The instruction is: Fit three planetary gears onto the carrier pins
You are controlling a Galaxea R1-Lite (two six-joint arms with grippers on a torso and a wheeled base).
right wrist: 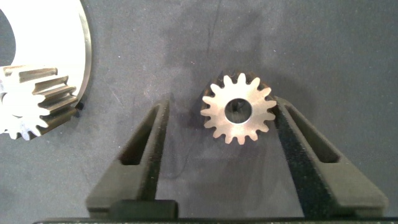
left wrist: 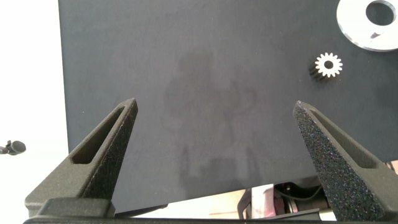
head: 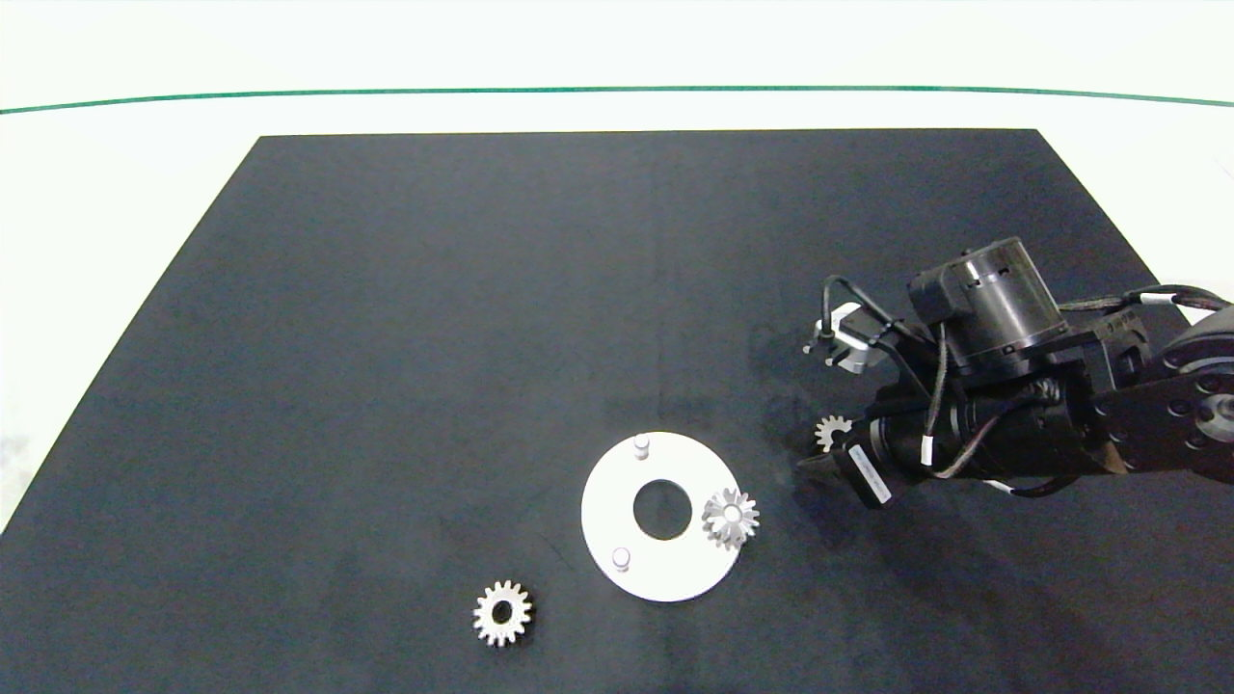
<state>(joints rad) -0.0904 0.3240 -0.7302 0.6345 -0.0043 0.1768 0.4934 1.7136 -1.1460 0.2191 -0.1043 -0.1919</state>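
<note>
Item one, your right gripper (right wrist: 221,134): low over the black mat (head: 386,337), just right of the white disc (head: 617,492). Its fingers stand open, with a silvery gear (right wrist: 238,108) lying flat between them. One finger (right wrist: 292,134) is at or touching the teeth on one side; a clear gap shows on the other, so you have no grip on it yet. In the head view this gear (head: 831,431) peeks out at the wrist's edge.

Item two, the disc: a second gear (head: 730,518) sits on its right-hand pin. Two carrier pins stand bare, one at the far edge (head: 641,446), one at the near edge (head: 622,558).

Item three, the third gear (head: 502,612): flat on the mat, near and left of the disc, apart from it.

Item four, your left gripper (left wrist: 214,146): wide open, holding nothing, over bare mat, outside the head view.
</note>
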